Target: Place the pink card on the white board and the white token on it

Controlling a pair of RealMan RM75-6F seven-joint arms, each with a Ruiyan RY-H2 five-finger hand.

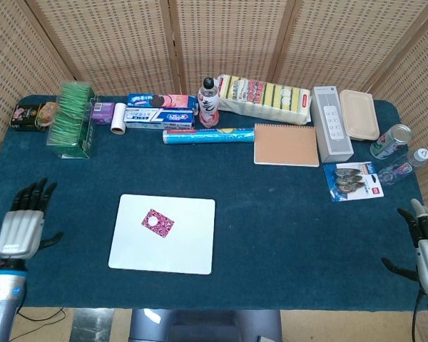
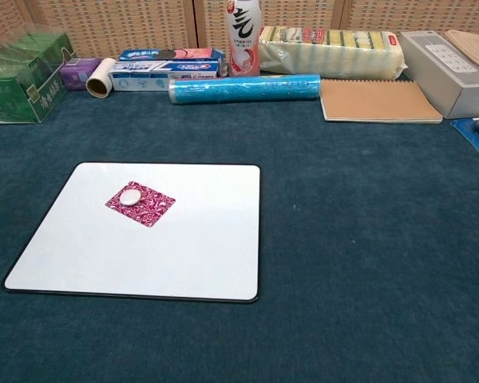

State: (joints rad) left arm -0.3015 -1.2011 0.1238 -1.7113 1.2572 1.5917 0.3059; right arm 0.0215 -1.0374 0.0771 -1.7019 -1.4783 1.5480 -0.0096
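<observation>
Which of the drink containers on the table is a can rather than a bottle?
The green-and-silver can near the table's right edge. The pink-labelled bottle in the back row and the small clear bottle beside the can both have screw caps.

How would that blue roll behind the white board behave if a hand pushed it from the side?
The blue roll is a long cylinder lying flat, so it would probably roll toward the boxes behind it. Its wrapper looks glossy, so fingers may slip. It seems light for its size, though the weight cannot be seen.
</observation>
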